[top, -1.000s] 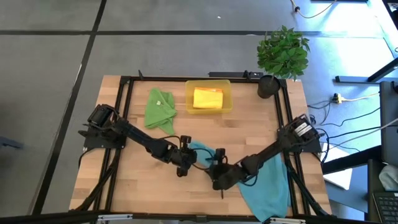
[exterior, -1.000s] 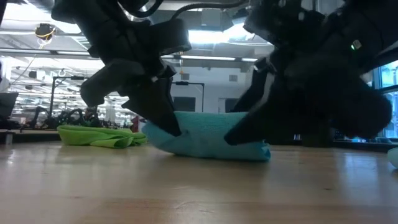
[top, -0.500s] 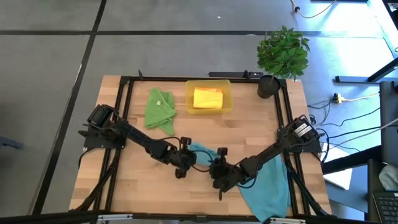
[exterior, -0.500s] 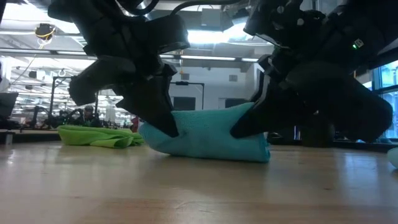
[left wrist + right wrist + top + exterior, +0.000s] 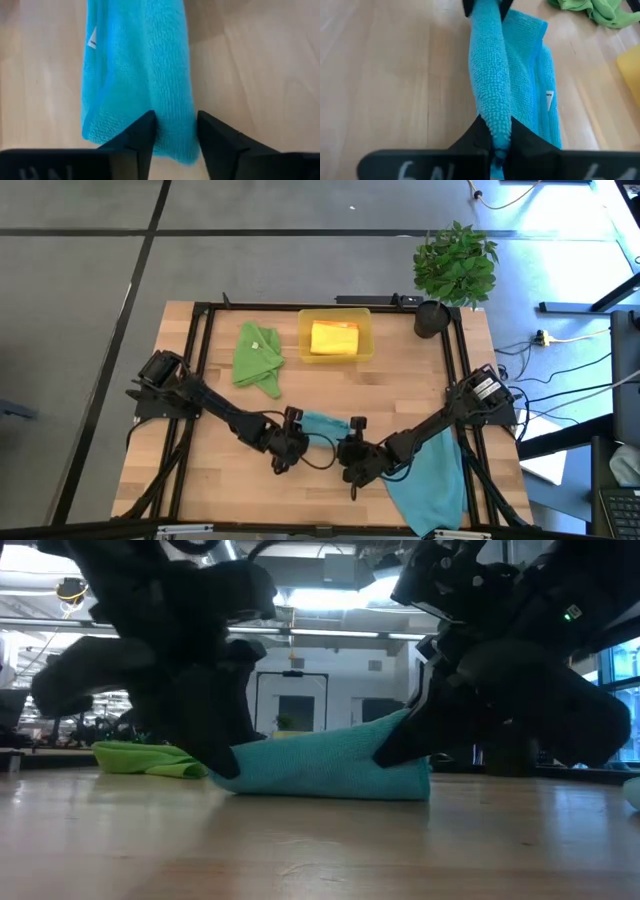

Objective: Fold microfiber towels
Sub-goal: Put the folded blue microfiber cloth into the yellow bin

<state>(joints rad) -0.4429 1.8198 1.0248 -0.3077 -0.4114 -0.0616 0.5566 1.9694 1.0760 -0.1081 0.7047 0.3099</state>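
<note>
1. I see a teal-blue towel [image 5: 322, 423] lying as a narrow folded strip in the middle of the bench [image 5: 210, 480], between the two arms.
2. The right claw [image 5: 352, 452] is pinched tight on one end of that strip; in its wrist view a ridge of cloth runs up from between its fingers [image 5: 481, 137], lifted slightly off the wood.
3. The left claw [image 5: 287, 442] sits at the opposite end, its jaws parted a narrow way with cloth lying between them but not clamped, from what I can see.
4. My reading is that the step in hand is the folding of this towel, with one end held and the other let go.
5. The next move probably calls for the right claw to carry its end over or lay it flat, and the left to close again on the strip.
6. Other cloths wait: a second teal-blue towel [image 5: 432, 475] lying on the bench's right side, a green towel [image 5: 256, 354] near the far edge, and a yellow towel [image 5: 333, 338] in the tray [image 5: 304, 335].
</note>
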